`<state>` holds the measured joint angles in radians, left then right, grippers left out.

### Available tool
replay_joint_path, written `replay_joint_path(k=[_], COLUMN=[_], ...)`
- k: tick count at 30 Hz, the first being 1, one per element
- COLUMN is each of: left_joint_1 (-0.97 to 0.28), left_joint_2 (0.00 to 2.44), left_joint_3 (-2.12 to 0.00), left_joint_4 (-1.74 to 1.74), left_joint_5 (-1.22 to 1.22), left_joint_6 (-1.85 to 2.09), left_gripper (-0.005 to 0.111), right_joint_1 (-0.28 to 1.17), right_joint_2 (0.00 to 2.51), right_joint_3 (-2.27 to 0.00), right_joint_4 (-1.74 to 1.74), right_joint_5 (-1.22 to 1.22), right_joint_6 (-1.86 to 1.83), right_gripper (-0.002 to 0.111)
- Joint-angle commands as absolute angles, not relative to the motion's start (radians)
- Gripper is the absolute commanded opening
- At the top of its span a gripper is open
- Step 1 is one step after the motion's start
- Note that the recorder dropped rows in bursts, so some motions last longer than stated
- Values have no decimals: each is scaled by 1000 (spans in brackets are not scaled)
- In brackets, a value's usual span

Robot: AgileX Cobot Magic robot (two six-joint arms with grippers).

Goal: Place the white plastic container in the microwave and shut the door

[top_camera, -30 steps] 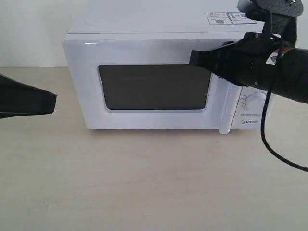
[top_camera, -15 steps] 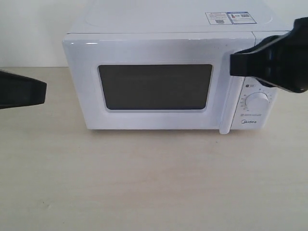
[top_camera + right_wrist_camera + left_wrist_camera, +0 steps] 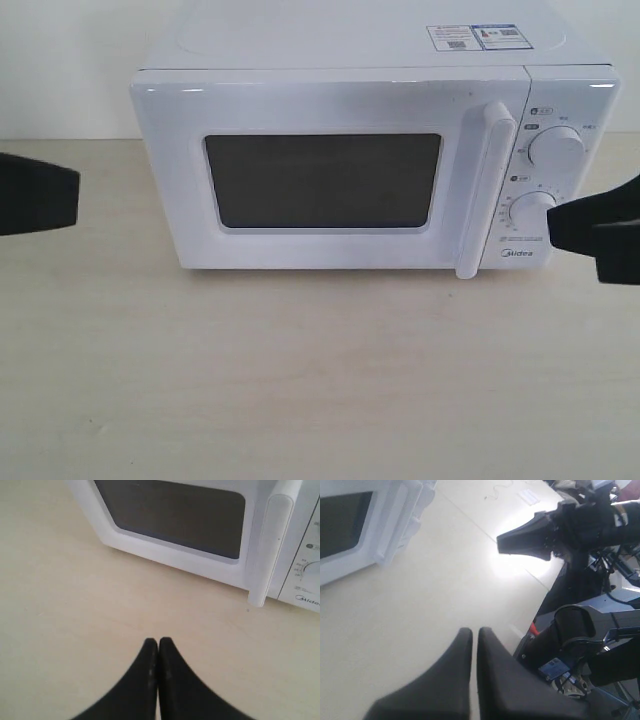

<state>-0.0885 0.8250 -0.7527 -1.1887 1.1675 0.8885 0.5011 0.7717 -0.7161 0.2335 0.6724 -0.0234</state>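
The white microwave (image 3: 330,100) stands at the back of the table with its door (image 3: 190,110) shut flat against the body. The dark window (image 3: 322,180) and the vertical bar handle (image 3: 482,190) face me. The white plastic container is not in view. My left gripper (image 3: 75,195) hovers left of the microwave, shut and empty, and also shows as left gripper (image 3: 472,630). My right gripper (image 3: 560,232) hangs in front of the lower knob (image 3: 530,212), shut on nothing, its tips together in the right gripper (image 3: 158,641) close-up above the table, short of the door (image 3: 170,515).
The pale wooden table (image 3: 320,380) stretches in front of the microwave. Stickers (image 3: 478,37) lie on its top and an upper knob (image 3: 556,148) sits on the panel. The right arm (image 3: 530,537) and robot base hardware (image 3: 580,645) show in the left wrist view.
My right gripper has dropped from in front of the door's upper right corner down and rightwards to beside the knobs. My left gripper has drawn back to the left.
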Motion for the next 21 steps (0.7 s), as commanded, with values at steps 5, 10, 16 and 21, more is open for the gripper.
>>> replay_joint_path(k=[5, 10, 16, 21], left_joint_1=[-92, -92, -92, -92], left_joint_2=[710, 674, 673, 659], left_joint_3=[-757, -757, -757, -770], left_joint_4=[-1320, -1364, -1364, -1348], left_joint_5=[1172, 1179, 1176, 1159], left_joint_6=[931, 931, 931, 951], left_gripper=[4, 4, 4, 4], right_joint_1=[499, 499, 499, 499], right_joint_2=[767, 767, 767, 767], right_joint_3=[-721, -721, -721, -721], right_joint_4=[229, 229, 229, 229], right_joint_5=[680, 678, 678, 678], right_joint_6=[-27, -27, -27, -27], right_gripper=[0, 0, 0, 0])
